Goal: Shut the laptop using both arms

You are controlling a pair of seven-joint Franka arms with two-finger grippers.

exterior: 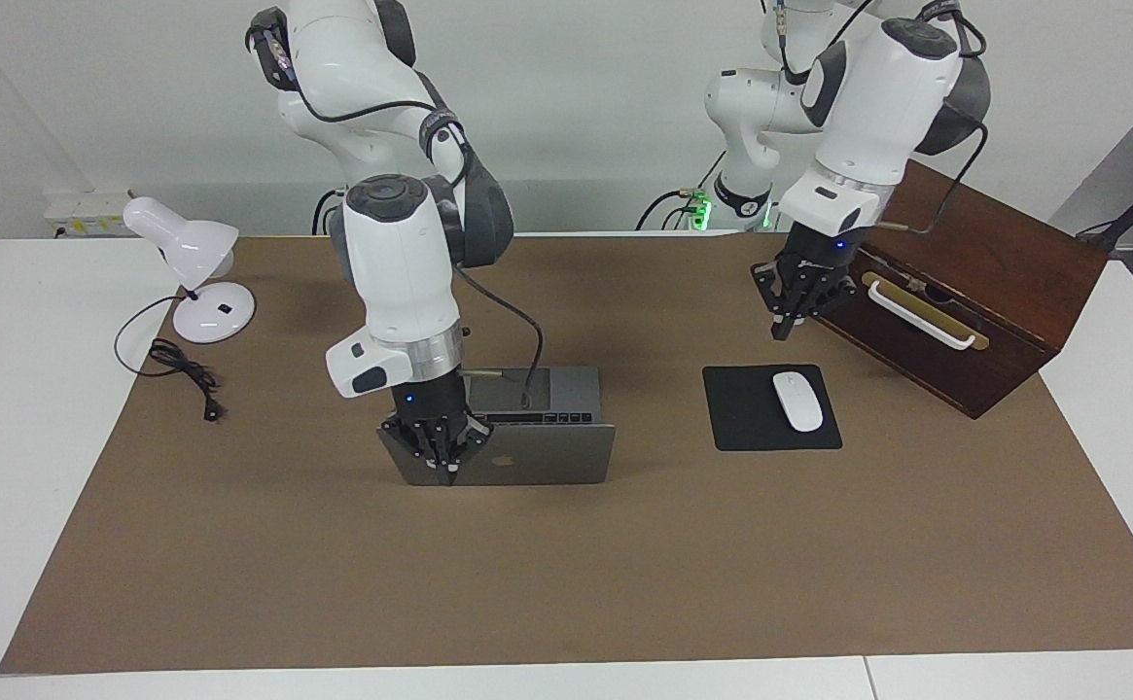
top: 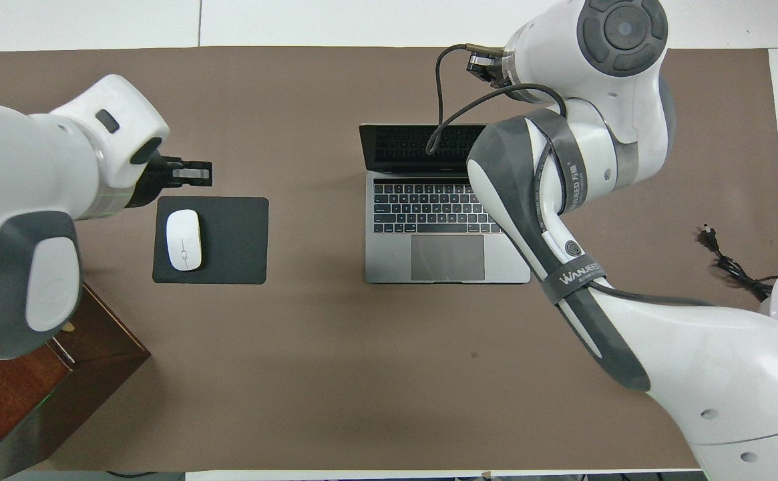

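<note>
laptop [exterior: 527,442]: open, centre of frame, lid upright
right gripper [exterior: 442,473]: pinched shut, empty, hovering behind the lid
left gripper [exterior: 782,329]: shut, empty, upper right, above the mouse pad [exterior: 751,428]
step: getting both arms to the lid
next: probably left arm reaches lid, both tip it down

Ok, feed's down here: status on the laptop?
Right hand shut, at lid's back. Left hand shut, over mat near mouse pad. Laptop open. Nothing blocking.
</note>
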